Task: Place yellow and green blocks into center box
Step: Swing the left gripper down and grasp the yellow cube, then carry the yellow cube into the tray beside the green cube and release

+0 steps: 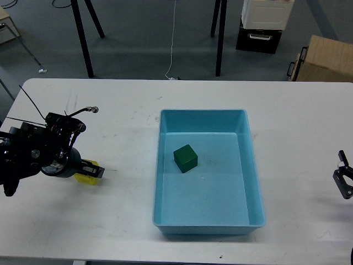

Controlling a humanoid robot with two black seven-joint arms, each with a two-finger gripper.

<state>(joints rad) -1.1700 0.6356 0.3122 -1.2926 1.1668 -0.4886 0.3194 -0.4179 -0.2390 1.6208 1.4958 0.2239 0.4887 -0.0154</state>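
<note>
The yellow block (85, 178) lies on the white table at the left, mostly covered by my left gripper (92, 169). The gripper's dark fingers (95, 171) sit over and around the block and appear closed on it at table level. The dark green block (186, 158) rests inside the light blue tray (255, 165), left of the tray's middle. My right gripper (344, 175) is at the far right edge above the table, empty, with its two fingers apart. It is well away from the tray.
Black stand legs (83, 38) rise behind the table's far edge. A brown cardboard box (325, 61) and a white-and-black bin (265, 25) stand on the floor at the back right. A thin cable (30, 102) sticks out from my left arm.
</note>
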